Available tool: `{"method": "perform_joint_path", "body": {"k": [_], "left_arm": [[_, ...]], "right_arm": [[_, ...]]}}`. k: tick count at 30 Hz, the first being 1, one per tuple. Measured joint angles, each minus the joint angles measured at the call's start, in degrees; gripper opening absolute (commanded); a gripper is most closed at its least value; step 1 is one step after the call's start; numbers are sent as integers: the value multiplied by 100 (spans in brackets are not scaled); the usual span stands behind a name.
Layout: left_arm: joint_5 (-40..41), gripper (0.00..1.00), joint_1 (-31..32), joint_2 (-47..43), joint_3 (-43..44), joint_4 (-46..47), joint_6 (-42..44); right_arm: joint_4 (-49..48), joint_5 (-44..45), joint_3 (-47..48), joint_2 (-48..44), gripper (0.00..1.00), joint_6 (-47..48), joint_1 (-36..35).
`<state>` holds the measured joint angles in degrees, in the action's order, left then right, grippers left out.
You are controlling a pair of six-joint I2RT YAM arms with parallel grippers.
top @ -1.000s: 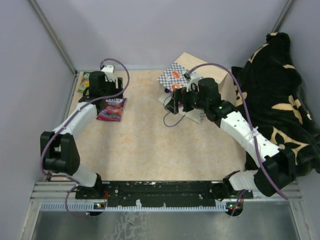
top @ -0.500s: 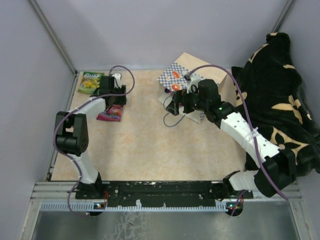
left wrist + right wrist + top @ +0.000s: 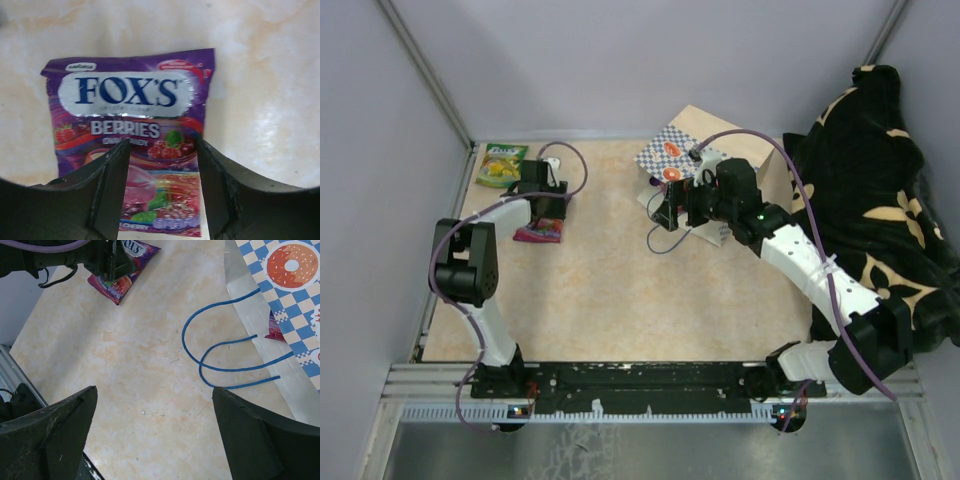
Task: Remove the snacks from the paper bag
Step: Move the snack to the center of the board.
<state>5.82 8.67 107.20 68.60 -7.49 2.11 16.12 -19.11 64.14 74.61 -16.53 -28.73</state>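
A purple FOX'S berries snack packet (image 3: 130, 100) lies flat on the table at the far left (image 3: 538, 233). My left gripper (image 3: 162, 145) hovers right over its lower half, open, its fingers standing above the packet and part-way apart; in the top view this gripper (image 3: 548, 205) covers the packet's far end. A green snack packet (image 3: 501, 164) lies in the far left corner. The paper bag (image 3: 715, 140) lies on its side, checkered band (image 3: 285, 290) and blue cord handles (image 3: 225, 355) toward the middle. A purple-red packet corner (image 3: 274, 327) peeks from its mouth. My right gripper (image 3: 155, 435) is wide open over bare table before the bag (image 3: 663, 212).
A black-and-tan blanket (image 3: 880, 200) is heaped along the right side. Grey walls close in the table at the back and left. The arm bases stand on the metal rail (image 3: 640, 385) at the near edge.
The left arm has folded back, bringing its gripper toward me over the purple packet, and its jaws have narrowed. The right arm and the bag have not moved.
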Motion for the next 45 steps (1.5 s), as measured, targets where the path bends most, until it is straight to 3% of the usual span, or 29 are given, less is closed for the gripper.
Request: {"method": "perform_joint_path", "body": {"k": [8,19,33,45], "left_arm": [[20,63,-625,-37,-254,118,37],[435,63,-868,-339,-911,721,328],[264,90,-1270,-295,-922,957,861],[142,90,-1377,48,-450,728,1237]], "right_arm": [[-4,15,-87,-105,99,0,0],[13,-4,-162,-136,99,2,0],[-26,-245,-192,-144,99,-7,0],[-317,-503,-728,-732,99,-166,0]]}}
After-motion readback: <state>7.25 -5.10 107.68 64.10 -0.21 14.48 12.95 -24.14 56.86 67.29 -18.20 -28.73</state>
